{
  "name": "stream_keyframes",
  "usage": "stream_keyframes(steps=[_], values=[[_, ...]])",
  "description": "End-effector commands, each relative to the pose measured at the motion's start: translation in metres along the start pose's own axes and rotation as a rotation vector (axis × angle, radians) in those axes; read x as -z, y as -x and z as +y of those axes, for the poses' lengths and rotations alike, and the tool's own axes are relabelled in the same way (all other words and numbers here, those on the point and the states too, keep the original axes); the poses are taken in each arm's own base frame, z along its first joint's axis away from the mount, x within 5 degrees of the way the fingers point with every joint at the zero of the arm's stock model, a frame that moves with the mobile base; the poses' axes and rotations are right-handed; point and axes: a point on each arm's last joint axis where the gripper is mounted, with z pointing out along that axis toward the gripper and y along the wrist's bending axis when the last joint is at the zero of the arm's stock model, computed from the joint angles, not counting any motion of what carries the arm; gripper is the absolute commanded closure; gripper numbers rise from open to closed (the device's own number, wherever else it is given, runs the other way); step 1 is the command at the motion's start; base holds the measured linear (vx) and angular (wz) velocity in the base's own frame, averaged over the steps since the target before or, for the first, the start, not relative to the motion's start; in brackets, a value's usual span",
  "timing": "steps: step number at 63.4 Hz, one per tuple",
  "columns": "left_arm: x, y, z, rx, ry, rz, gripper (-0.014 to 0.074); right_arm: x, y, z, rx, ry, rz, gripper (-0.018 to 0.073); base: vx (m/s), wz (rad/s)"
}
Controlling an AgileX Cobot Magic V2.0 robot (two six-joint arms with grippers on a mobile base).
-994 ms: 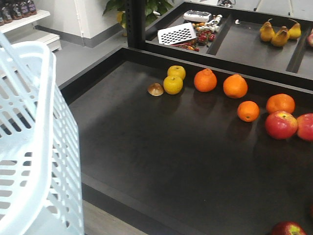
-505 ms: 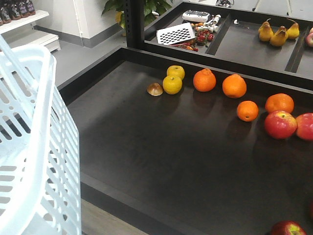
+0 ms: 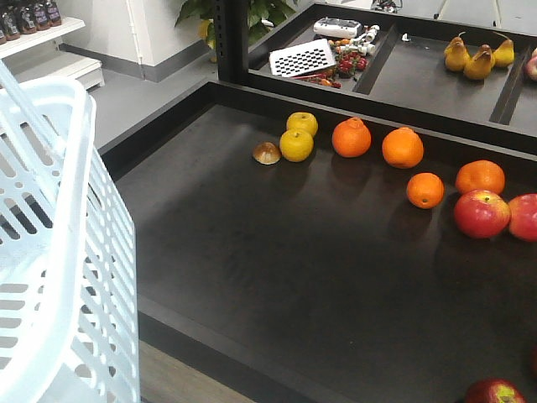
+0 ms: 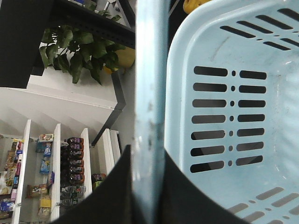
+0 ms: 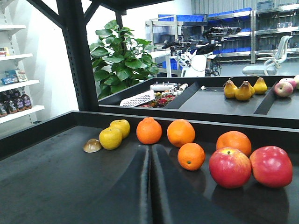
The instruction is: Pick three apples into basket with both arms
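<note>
The pale blue basket (image 3: 59, 252) fills the left of the front view, and its slotted wall (image 4: 233, 116) shows in the left wrist view. My left gripper (image 4: 147, 156) is shut on the basket's hoop handle (image 4: 150, 70). My right gripper (image 5: 149, 148) is shut and empty, low over the black shelf surface, pointing at the fruit row. One dark red apple (image 3: 493, 392) shows partly at the bottom right edge of the front view. Another dark apple shows partly at the right edge, just above it. Neither arm shows in the front view.
Two brighter red apples (image 3: 482, 213) (image 5: 229, 167) lie at the right. Several oranges (image 3: 403, 148) (image 5: 191, 156), two yellow fruits (image 3: 296, 145) (image 5: 110, 138) and a brown shell-like piece (image 3: 267, 153) lie further back. A raised black ledge (image 3: 377, 113) borders the far side, with pears (image 3: 480, 60) beyond.
The front view has hardly changed. Nothing has clearly moved.
</note>
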Motion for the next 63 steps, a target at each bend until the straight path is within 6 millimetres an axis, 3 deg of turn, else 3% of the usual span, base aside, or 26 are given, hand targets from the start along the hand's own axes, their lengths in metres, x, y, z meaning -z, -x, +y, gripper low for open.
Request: stream_keyframes(steps=[1, 63], values=[[0.0076, 0.0040, 0.0114, 0.019, 0.087, -0.068, 0.0603, 0.0009, 0.0028, 0.0008, 0.004, 0.012, -0.075, 0.0568, 0.00, 0.00], [0.0076, 0.0040, 0.0114, 0.019, 0.087, -0.068, 0.0603, 0.0009, 0.0028, 0.0008, 0.004, 0.012, -0.075, 0.0568, 0.00, -0.01]])
